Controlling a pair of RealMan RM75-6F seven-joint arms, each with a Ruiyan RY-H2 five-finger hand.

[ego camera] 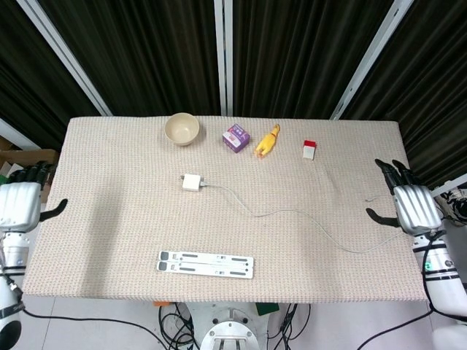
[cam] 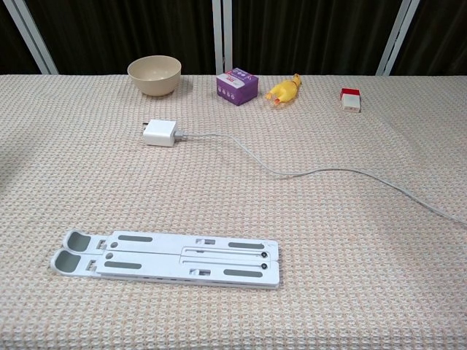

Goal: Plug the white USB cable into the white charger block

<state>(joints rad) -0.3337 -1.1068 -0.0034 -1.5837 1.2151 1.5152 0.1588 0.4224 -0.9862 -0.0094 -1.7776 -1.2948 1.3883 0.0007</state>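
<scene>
Head view: beige woven tablecloth (ego camera: 109,211), black curtains (ego camera: 292,51)

We see a rough, matt waffle-weave cloth (cam: 365,240) over the table. The charger block (cam: 160,133) and its cable (cam: 321,172) look like smooth white plastic, the folding stand (cam: 168,259) a satin grey (metal or plastic, unclear). The bowl (cam: 154,74) seems matt, the hands' (ego camera: 414,208) backs brushed silver.
</scene>
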